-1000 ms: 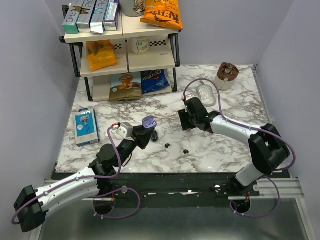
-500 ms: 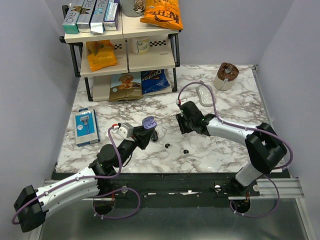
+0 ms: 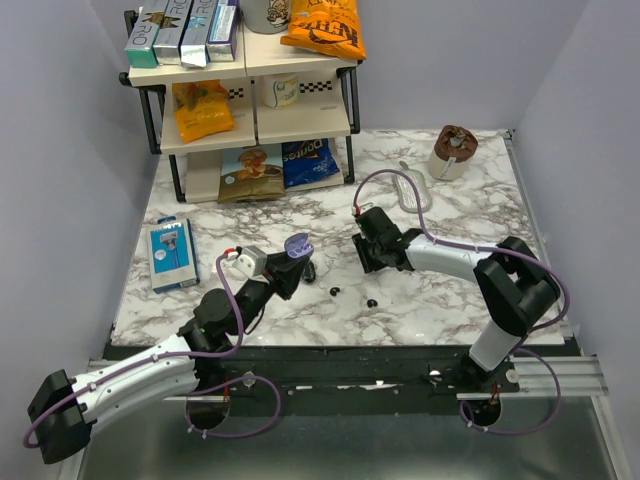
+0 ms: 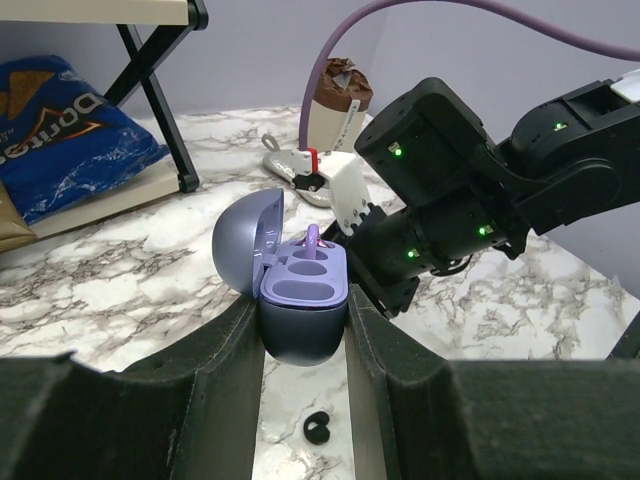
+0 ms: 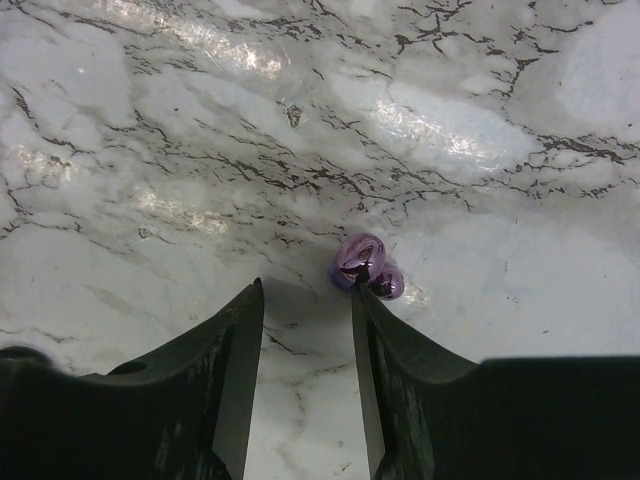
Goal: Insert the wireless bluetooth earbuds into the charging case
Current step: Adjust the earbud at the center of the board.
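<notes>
Grey-walled marble table (image 3: 440, 300): left pincer (image 3: 292, 262) pinches charging case (image 4: 303, 340) (right pincer (image 5: 305, 295) partly closed).

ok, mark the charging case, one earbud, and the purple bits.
charging case (image 4: 303, 325), left wrist view, front of its base.
earbud (image 4: 317, 428), left wrist view, its black body.
purple bits (image 5: 358, 260), right wrist view, the larger bit.

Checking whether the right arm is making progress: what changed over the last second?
The right gripper moved down, close to the table top; its jaws have partly closed. The left gripper kept the open case clamped in place, and both earbuds stayed loose on the table.
</notes>
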Controlling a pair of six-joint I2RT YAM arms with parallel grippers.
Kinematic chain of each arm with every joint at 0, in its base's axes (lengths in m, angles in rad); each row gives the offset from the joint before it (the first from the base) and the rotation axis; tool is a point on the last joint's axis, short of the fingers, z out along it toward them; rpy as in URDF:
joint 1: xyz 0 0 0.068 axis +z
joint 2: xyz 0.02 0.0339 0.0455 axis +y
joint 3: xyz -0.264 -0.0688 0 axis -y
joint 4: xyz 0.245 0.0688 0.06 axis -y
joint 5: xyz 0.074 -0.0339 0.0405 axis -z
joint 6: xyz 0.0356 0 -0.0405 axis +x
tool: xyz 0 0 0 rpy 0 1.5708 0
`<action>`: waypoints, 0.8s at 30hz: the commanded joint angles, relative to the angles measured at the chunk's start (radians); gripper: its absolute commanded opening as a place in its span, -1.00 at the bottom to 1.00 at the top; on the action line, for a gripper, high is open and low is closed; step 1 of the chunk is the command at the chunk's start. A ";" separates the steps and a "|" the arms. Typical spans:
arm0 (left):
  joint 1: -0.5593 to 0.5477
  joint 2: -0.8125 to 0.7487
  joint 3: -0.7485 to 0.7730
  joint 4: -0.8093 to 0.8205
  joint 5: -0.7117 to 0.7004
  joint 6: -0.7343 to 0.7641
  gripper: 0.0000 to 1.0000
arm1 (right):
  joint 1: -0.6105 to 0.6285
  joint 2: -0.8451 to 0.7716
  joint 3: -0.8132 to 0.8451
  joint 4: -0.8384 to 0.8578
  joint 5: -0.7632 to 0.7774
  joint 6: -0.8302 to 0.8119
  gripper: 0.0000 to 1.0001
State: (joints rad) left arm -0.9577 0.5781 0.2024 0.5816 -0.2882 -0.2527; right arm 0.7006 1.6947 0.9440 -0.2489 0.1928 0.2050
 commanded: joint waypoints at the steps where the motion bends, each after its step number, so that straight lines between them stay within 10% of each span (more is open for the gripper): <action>1: -0.006 -0.007 -0.015 0.017 -0.022 -0.007 -1.00 | 0.004 0.031 0.019 -0.020 0.025 0.004 -0.04; 24: -0.007 0.000 -0.021 0.026 -0.022 -0.013 -1.00 | 0.004 -0.006 0.016 0.008 0.048 -0.018 -0.03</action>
State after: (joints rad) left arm -0.9581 0.5858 0.1993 0.5823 -0.2981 -0.2558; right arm 0.7006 1.6867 0.9482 -0.2485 0.2237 0.2066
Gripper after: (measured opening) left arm 0.412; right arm 0.491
